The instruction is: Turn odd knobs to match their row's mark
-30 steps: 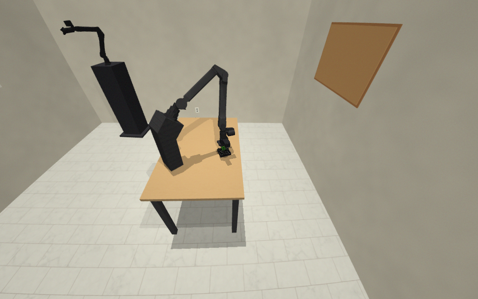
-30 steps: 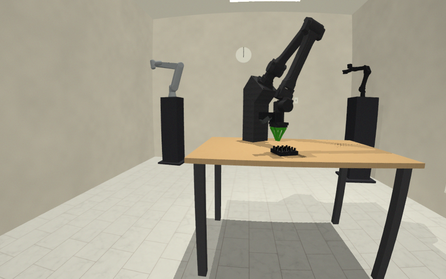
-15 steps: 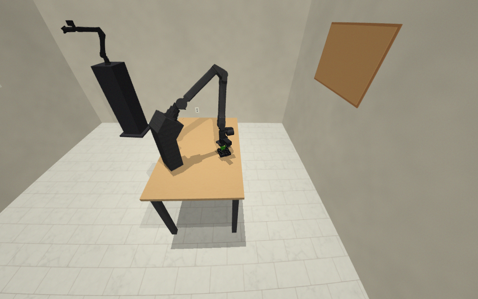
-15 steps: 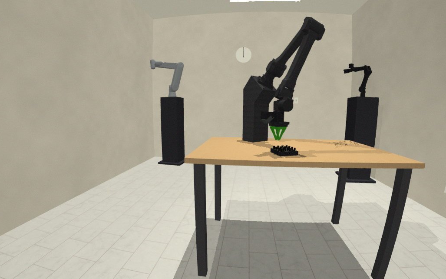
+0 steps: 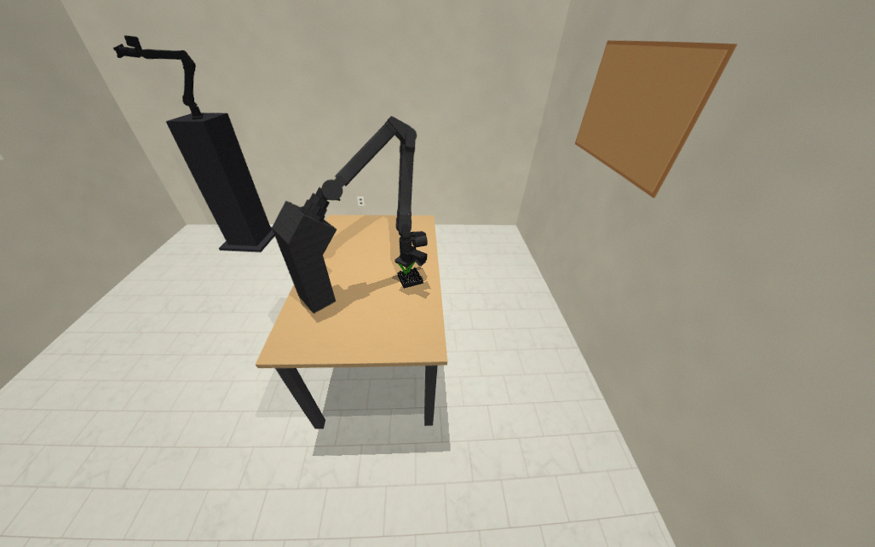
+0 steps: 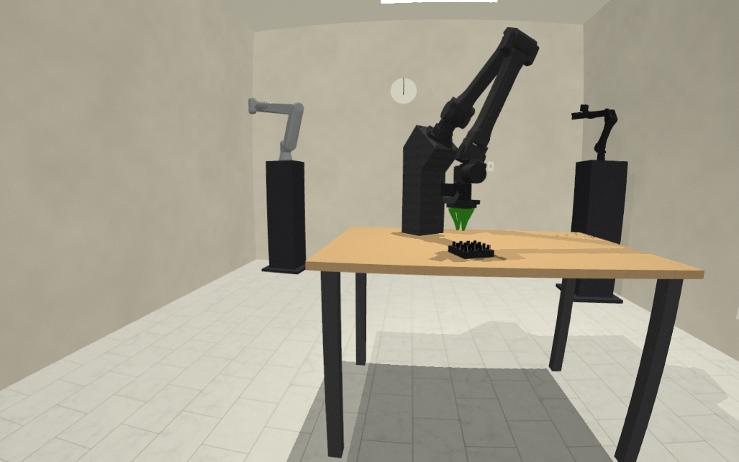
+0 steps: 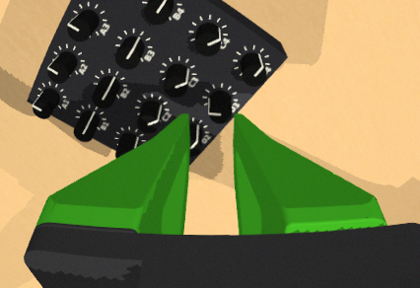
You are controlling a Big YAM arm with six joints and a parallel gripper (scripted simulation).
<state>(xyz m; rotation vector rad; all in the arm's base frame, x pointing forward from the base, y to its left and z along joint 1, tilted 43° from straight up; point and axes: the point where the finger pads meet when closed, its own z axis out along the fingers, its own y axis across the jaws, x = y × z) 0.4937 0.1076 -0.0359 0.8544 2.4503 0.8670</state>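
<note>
In the top view, the black arm [image 5: 405, 176] [image 6: 495, 97] reaches over the wooden table [image 5: 359, 332] [image 6: 383, 257] [image 7: 345, 120], its gripper [image 5: 406, 273] [image 6: 460, 229] [image 7: 211, 127] down by the knob box [image 5: 411, 277] [image 6: 470, 250] [image 7: 110, 41], which sits near one long edge. In the exterior view, the box stands upright on the table, knobs up, and the green fingers point down above it, their tips apart from the knobs. In the wrist view, the box lies askew, mostly beyond the left half of the fingers — these stand a little apart, released, with nothing held between them. The tips appear near knob D3 [image 7: 220, 108] and knob D2 [image 7: 195, 137], the latter partly covered. D3's white line goes out to the picture's left, while that of knob D4 [image 7: 252, 68] goes to the upper right — plainly a mismatch. Knob D1 can't be made out.
</note>
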